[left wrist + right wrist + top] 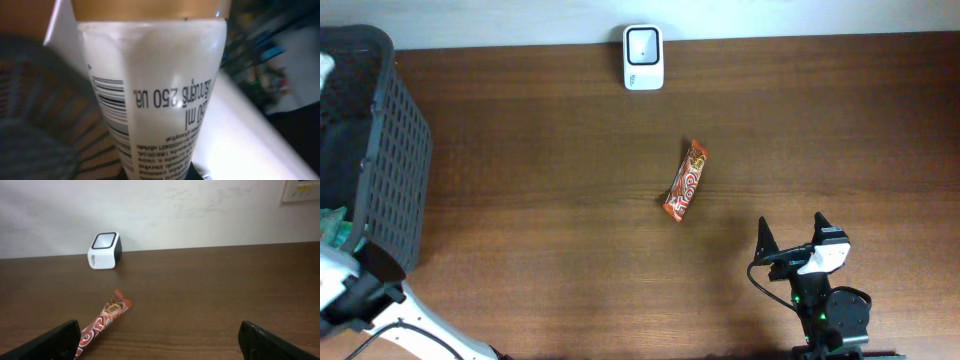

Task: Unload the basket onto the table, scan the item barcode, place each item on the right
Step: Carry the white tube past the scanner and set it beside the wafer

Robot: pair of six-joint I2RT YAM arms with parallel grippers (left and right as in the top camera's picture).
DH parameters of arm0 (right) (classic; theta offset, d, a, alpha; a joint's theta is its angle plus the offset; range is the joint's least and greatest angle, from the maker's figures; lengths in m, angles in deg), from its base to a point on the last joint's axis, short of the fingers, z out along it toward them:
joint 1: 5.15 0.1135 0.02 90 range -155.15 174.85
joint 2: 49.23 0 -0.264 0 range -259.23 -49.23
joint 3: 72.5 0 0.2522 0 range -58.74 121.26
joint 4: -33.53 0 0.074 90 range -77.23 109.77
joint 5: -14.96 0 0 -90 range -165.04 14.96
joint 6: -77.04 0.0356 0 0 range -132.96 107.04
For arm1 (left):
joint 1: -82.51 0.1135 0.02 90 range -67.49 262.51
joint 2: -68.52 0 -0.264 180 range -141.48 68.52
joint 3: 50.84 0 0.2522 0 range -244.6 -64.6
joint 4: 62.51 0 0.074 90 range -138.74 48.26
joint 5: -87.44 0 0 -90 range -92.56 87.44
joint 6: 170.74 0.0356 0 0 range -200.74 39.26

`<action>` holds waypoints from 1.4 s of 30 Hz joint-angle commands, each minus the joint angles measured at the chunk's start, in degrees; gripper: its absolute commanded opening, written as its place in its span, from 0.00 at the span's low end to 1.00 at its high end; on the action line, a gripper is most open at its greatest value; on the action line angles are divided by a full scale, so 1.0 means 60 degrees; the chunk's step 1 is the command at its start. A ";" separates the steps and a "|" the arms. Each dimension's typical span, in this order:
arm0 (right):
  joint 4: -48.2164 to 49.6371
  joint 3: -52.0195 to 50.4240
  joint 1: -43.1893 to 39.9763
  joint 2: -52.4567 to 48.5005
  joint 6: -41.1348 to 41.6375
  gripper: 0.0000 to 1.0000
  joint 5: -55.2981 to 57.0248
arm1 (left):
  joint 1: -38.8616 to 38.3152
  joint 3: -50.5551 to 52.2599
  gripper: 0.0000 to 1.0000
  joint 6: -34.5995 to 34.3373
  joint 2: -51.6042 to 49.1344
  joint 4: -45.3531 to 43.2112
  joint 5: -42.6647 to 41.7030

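Two arms split the work: lifted clear of the black basket (pixel 390 150) at nine o'clock, the left gripper's fingers, themselves out of sight, seem pinched on a white tube (pixel 160 100), likely to carry its barcode (pixel 112 97) to the scanner (pixel 643 56) at twelve. The right gripper (pixel 791 225) sits spread wide at five o'clock, clear of the candy bar (pixel 686 180) lying mid-table.

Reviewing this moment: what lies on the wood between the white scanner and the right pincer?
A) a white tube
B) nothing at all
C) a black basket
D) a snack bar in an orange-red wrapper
D: the overhead view shows the snack bar in its orange-red wrapper lying between the scanner and the open right pincer, touching neither.
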 commanded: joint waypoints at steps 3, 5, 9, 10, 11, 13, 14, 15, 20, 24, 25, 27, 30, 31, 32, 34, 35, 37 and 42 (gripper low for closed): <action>-0.0040 -0.0044 -0.0066 0.0029 0.0055 0.99 -0.0117 | -0.0142 -0.0561 0.00 -0.1577 0.1461 -0.0091 -0.1239; -0.0040 -0.0044 -0.0066 0.0029 0.0055 0.99 -0.0117 | -0.0306 -0.0561 0.00 -0.2412 0.1617 -0.0095 -0.1887; -0.0040 -0.0044 -0.0066 0.0029 0.0055 0.99 -0.0117 | -0.1188 -0.0532 0.00 -0.2732 0.1632 -0.0018 -0.2408; -0.0040 -0.0044 -0.0066 0.0029 0.0055 0.99 -0.0117 | -0.1475 -0.0528 0.00 -0.2732 0.1632 -0.0015 -0.2408; -0.0040 -0.0044 -0.0066 0.0029 0.0055 0.99 -0.0117 | -0.1916 -0.0521 0.00 -0.2732 0.1628 -0.0018 -0.2371; -0.0040 -0.0044 -0.0066 0.0029 0.0055 0.99 -0.0117 | -0.2710 -0.0521 0.00 -0.2707 0.1625 -0.0022 -0.2269; -0.0040 -0.0044 -0.0066 0.0029 0.0055 0.99 -0.0117 | -0.3169 -0.0477 0.00 -0.2699 0.1625 -0.0015 -0.2076; -0.0040 -0.0044 -0.0066 0.0029 0.0055 0.98 -0.0117 | -0.3548 -0.0426 0.00 -0.2696 0.1625 -0.0004 -0.1909; -0.0040 -0.0044 -0.0066 0.0029 0.0055 0.99 -0.0117 | -0.5821 0.0109 0.00 -0.1133 0.1625 0.0499 -0.0623; -0.0040 -0.0044 -0.0066 0.0029 0.0055 0.99 -0.0117 | -0.7719 0.1056 0.00 0.0357 0.1625 0.1264 0.1858; -0.0040 -0.0044 -0.0066 0.0029 0.0055 0.99 -0.0117 | -0.8335 0.1537 0.00 0.0787 0.1625 0.1392 0.2565; -0.0040 -0.0044 -0.0066 0.0029 0.0055 0.99 -0.0117 | -0.9231 0.2481 0.00 0.1337 0.1625 0.1406 0.3424; -0.0040 -0.0044 -0.0066 0.0029 0.0055 0.99 -0.0117 | -1.0280 0.4018 0.00 0.1413 0.1625 0.1220 0.4634; -0.0040 -0.0044 -0.0066 0.0029 0.0055 0.99 -0.0117 | -1.0852 0.5125 0.00 0.1555 0.1625 0.1013 0.5257; -0.0040 -0.0044 -0.0066 0.0029 0.0055 0.99 -0.0117 | -1.1111 0.5708 0.00 0.1778 0.1625 0.0823 0.5453; -0.0040 -0.0044 -0.0066 0.0029 0.0055 0.99 -0.0117 | -1.1584 0.6991 0.00 0.2393 0.1625 0.0310 0.5679; -0.0040 -0.0044 -0.0066 0.0029 0.0055 0.99 -0.0117 | -1.1799 0.7686 0.00 0.2583 0.1625 -0.0047 0.5741; -0.0040 -0.0044 -0.0066 0.0029 0.0055 0.99 -0.0117 | -1.2123 0.8943 0.00 0.2594 0.1625 -0.0831 0.6047; -0.0040 -0.0044 -0.0066 0.0029 0.0055 0.99 -0.0117 | -1.2520 1.1562 0.00 0.2594 0.1625 -0.3340 0.6379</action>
